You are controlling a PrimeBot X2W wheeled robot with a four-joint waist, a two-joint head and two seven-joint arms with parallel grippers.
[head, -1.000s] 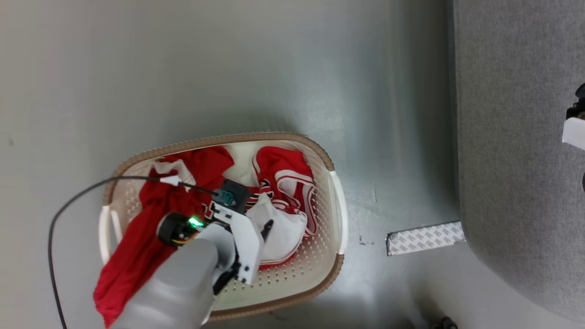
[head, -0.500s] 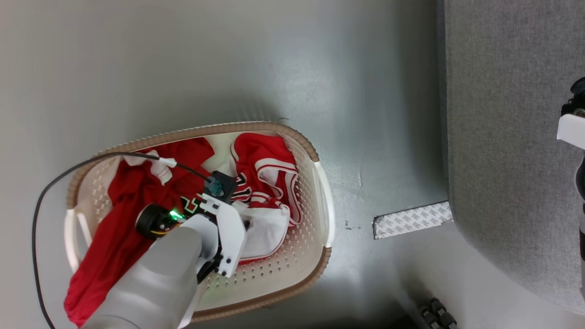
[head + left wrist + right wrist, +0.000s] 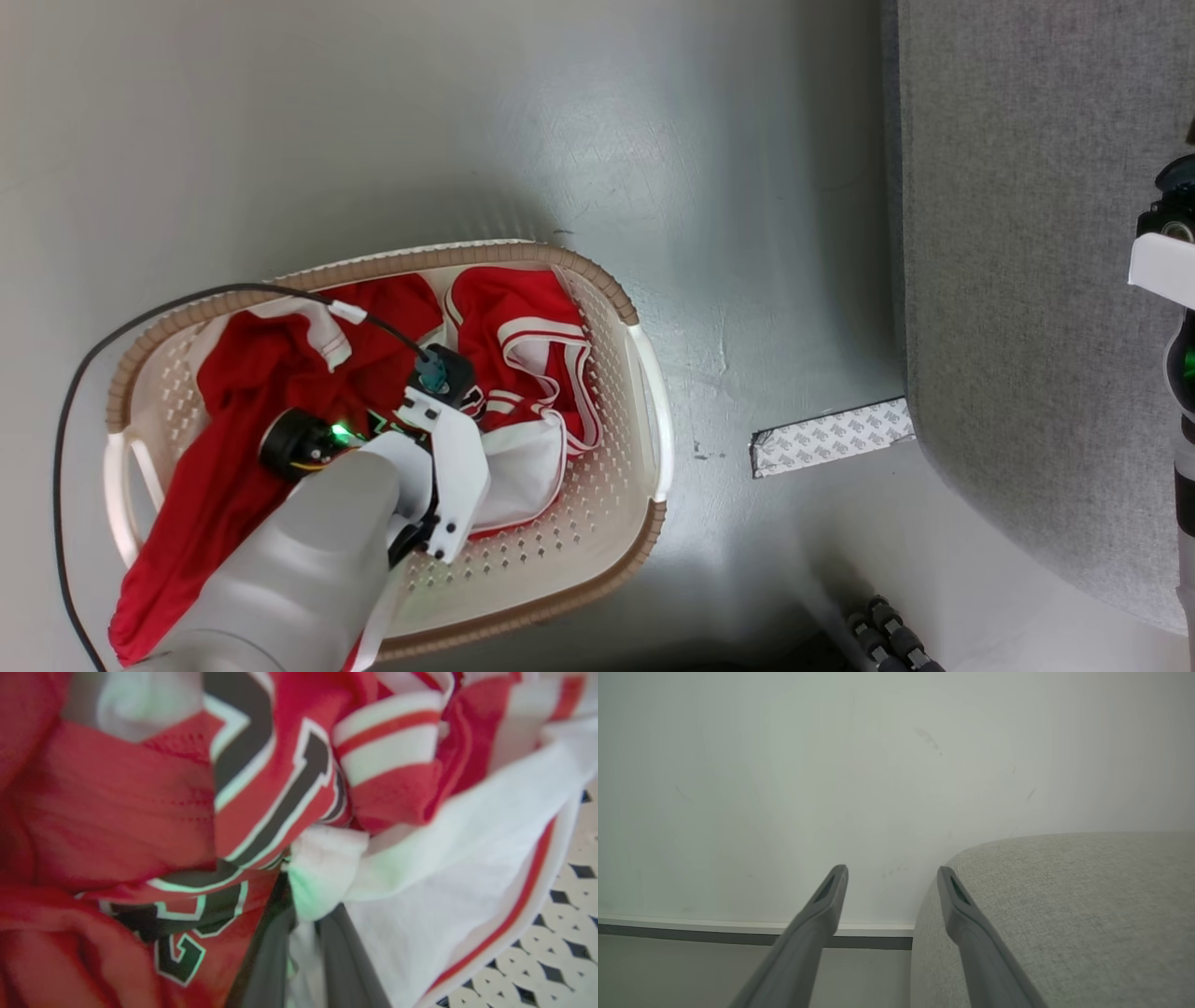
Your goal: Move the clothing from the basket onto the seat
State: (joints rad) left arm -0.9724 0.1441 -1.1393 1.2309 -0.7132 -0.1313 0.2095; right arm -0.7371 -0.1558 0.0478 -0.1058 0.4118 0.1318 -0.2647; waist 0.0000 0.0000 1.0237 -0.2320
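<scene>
Left claw (image 3: 306, 905) inside the basket (image 3: 597, 280): its two dark fingers (image 3: 266, 961) stand close together, clamped on a white fold of the clothing (image 3: 140, 812), with red cloth bearing black-and-white lettering to one side of the claw and a white panel with red trim to the other. The clothing (image 3: 233, 439) lies heaped in the basket, one red end draped over the rim at the lower left. Right claw (image 3: 892, 872): fingers apart, holding nothing, beside the rounded edge of the seat (image 3: 1064, 896), facing a pale wall (image 3: 831, 765).

Count: one basket, one seat (image 3: 1027, 280), two claws. The number of garments cannot be told, as the folds run together.

In the head view the left wrist housing (image 3: 453, 476) covers the left claw's fingers, and the right arm (image 3: 1162, 261) is cut by the frame edge. The left wrist view is blurred. The basket stands on the grey floor (image 3: 467, 121), well apart from the seat.
</scene>
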